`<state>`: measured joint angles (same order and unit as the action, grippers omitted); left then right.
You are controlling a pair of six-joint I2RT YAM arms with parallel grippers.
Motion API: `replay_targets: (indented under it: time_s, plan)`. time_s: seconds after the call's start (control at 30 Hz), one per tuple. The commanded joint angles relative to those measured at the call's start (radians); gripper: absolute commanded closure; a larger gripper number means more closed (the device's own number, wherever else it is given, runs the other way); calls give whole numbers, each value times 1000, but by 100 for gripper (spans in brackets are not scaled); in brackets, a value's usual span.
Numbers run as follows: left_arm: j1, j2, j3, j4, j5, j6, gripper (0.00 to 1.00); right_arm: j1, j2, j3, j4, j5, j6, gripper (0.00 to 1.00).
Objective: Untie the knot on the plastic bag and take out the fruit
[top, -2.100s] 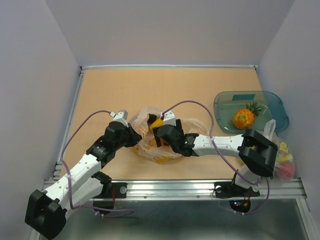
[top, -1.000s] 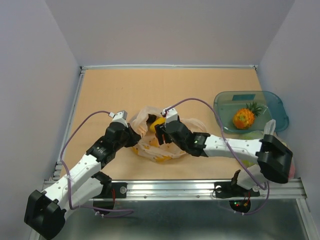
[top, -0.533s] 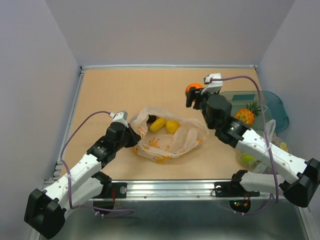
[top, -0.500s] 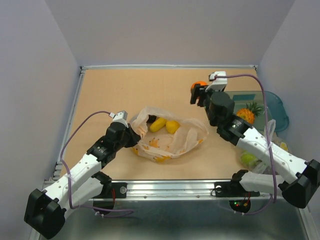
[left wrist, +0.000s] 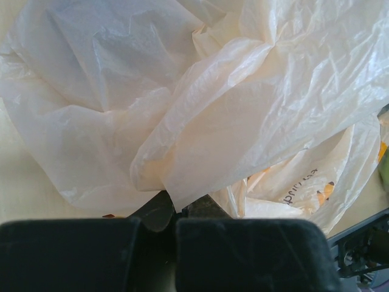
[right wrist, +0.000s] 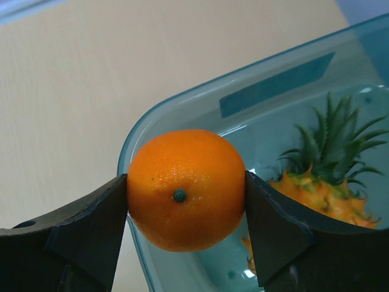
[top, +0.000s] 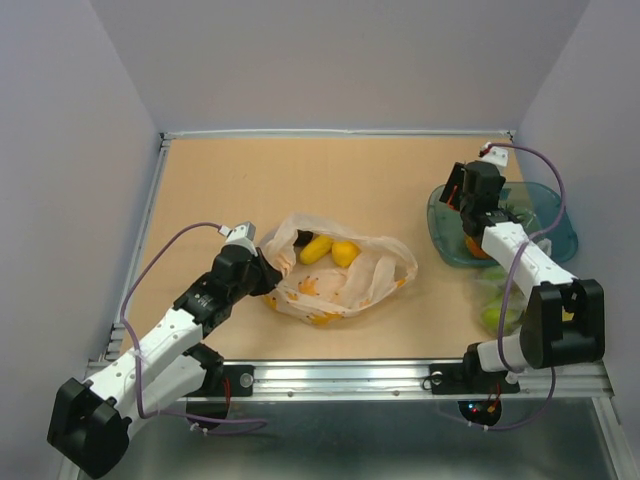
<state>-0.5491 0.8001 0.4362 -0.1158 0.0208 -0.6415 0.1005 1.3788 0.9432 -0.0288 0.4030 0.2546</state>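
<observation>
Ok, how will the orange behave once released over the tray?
The orange looks round and smooth, so it will probably roll when released; the raised rim of the tray should contain it. Held only at its sides by the right hand, it might slip.

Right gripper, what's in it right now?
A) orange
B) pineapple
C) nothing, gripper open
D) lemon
A: the right wrist view shows the orange pinched between the fingers of the right gripper, at the edge of the teal tray. The pineapple lies loose in that tray.
</observation>
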Motion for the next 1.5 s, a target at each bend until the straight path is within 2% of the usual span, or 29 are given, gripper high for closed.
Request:
replay_targets:
  time_s: [0.0, 0.07, 0.1, 0.13, 0.17, 0.2, 0.27, 0.4, 0.63, 0.8, 1.0, 1.03, 1.13, 1.23, 1.33, 1.47]
  plan:
    - [-18, -25, -1, 5, -13, -15, 100, -5, 2, -11, 33, -75, 29, 80]
    - [-25, -27, -1, 4, -12, -17, 100, -10, 31, -9, 33, -84, 25, 73]
    - [-26, -27, -2, 2, -12, -18, 100, -10, 40, -9, 33, -92, 22, 67]
    - [-29, -27, -1, 2, -12, -20, 100, -10, 46, -9, 33, -96, 20, 43]
    - [-32, -27, -1, 1, -13, -20, 100, -12, 52, -7, 33, -99, 15, 31]
    - [-35, -29, 1, -2, -42, -21, 100, -12, 54, -9, 33, -96, 17, 14]
    - [-37, -29, 1, -8, -47, -24, 100, -10, 43, -12, 5, -69, 41, 0]
    - [-45, -32, 3, -13, -56, -30, 100, -10, -1, -12, -31, -32, 44, 0]
    - [-51, -29, 4, -21, -74, -34, 100, 22, -139, 3, -128, -229, 57, 0]
    - [-51, -9, 10, -25, -78, -29, 100, 200, -234, -10, -186, -234, 93, 0]
    - [-51, -10, 12, -25, -79, -29, 100, 482, -271, -11, -201, -211, 186, 1]
    - [-51, -9, 13, -27, -81, -29, 100, 557, -259, -3, -201, -214, 192, 1]
    - [-52, -9, 12, -27, -84, -29, 100, 669, -215, 19, -206, -207, 207, 2]
    - [-52, -9, 12, -24, -84, -27, 100, 844, -141, 67, -206, -179, 219, 7]
    - [-52, -12, 12, -22, -81, -26, 100, 945, -49, 101, -206, -121, 219, 12]
    - [-57, -19, 7, -19, -84, -26, 100, 967, 54, 129, -207, -43, 235, 14]
